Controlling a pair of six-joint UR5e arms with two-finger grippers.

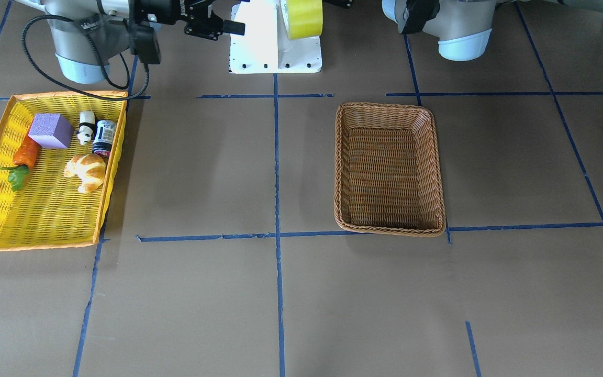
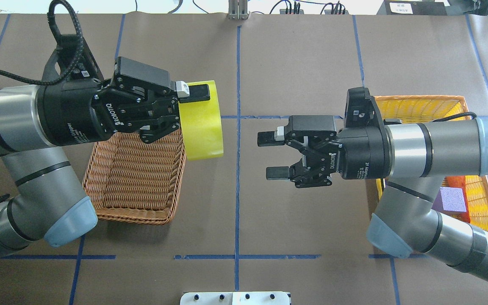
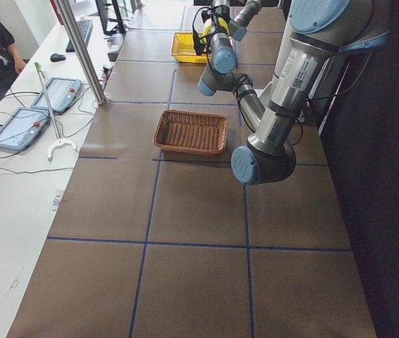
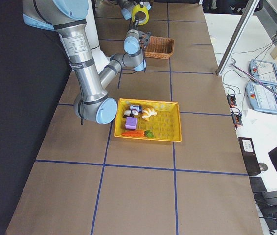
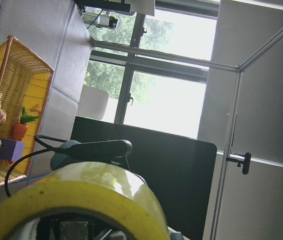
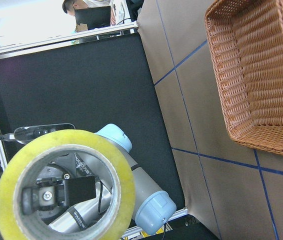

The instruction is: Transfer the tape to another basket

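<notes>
Well behind the right pincer [image 2: 270, 156], opposite the way it points, lies a yellow tray [image 1: 50, 209] with an orange rim. It holds a purple block [image 1: 50, 131], carrot [image 1: 25, 153], croissant [image 1: 87, 171], panda figure [image 1: 86, 127] and a small dark bottle [image 1: 104, 137].

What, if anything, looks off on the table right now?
Nothing stands out. The left claw grips the tape by its wall, in the air; the brown basket sits flat and empty; the right claw is open and holds nothing.
</notes>
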